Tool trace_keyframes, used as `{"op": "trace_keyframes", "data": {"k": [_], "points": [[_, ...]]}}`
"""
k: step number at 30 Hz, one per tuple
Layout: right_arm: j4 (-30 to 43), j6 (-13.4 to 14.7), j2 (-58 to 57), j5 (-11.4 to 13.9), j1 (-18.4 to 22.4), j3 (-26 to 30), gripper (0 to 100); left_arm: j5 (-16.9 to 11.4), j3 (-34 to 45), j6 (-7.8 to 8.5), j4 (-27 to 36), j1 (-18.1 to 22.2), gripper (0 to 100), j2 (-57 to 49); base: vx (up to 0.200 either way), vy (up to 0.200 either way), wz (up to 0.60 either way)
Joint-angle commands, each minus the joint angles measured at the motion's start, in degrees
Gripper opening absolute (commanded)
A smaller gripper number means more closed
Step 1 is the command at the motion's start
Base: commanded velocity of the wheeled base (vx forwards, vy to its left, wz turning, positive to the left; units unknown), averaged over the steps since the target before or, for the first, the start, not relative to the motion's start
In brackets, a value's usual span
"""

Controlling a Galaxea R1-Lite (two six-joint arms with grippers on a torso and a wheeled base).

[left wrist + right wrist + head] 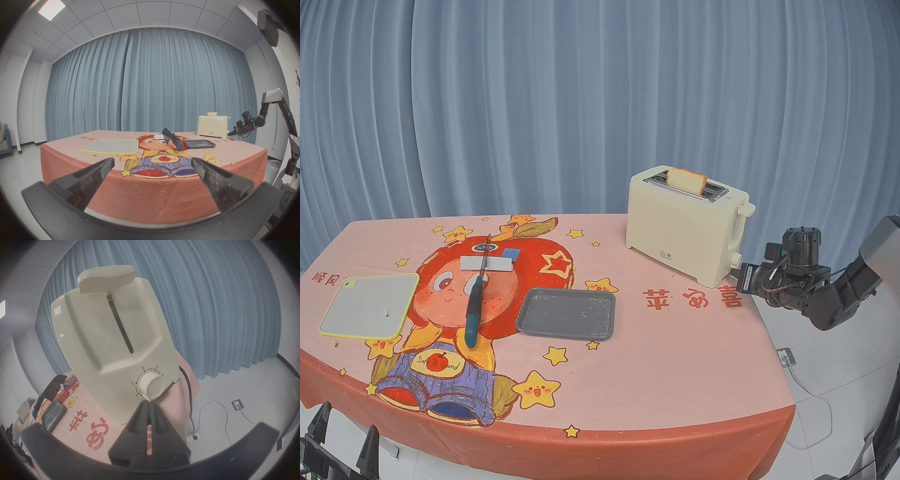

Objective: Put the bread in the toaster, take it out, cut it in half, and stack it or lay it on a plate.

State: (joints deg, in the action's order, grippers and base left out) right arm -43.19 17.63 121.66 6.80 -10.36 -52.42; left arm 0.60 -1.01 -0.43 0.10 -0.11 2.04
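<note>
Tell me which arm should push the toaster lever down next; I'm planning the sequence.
Right, probably. The right gripper, fingers shut, sits by the toaster below its raised lever; the left gripper hangs open off the table edge, far away.

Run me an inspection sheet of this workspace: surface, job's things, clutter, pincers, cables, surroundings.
Surface: table under a cartoon cloth; a crumb on the cutting board.
Job's things: toaster far right, bread standing up out of its slot; knife mid-table; tray beside it; cutting board at the left.
Clutter: white strip under the knife's blade, blue piece beside it.
Pincers: left pincer open, low before the table's near edge; right pincer shut, tips close to the toaster's dial.
Cables: black cord hangs from the toaster off the table's edge; white cable on the floor by a socket.
Surroundings: blue-grey curtain behind.
</note>
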Motion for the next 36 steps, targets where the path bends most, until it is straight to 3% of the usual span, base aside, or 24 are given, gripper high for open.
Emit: {"op": "trace_keyframes", "data": {"k": [1, 12, 36], "points": [[-0.05, 0.04, 0.42, -0.03, 0.43, -0.14, 0, 0.02, 1.01, -0.01, -0.01, 0.02, 100, -0.01, 0.000, 0.000, 0.00], [-0.05, 0.04, 2.70, -0.03, 1.92, -1.98, 0, 0.02, 1.01, -0.01, -0.01, 0.02, 100, -0.01, 0.000, 0.000, 0.00], [-0.05, 0.04, -0.20, -0.12, 0.96, -0.58, 0, 0.02, 1.01, -0.01, -0.01, 0.02, 100, -0.01, 0.000, 0.000, 0.00]]}}
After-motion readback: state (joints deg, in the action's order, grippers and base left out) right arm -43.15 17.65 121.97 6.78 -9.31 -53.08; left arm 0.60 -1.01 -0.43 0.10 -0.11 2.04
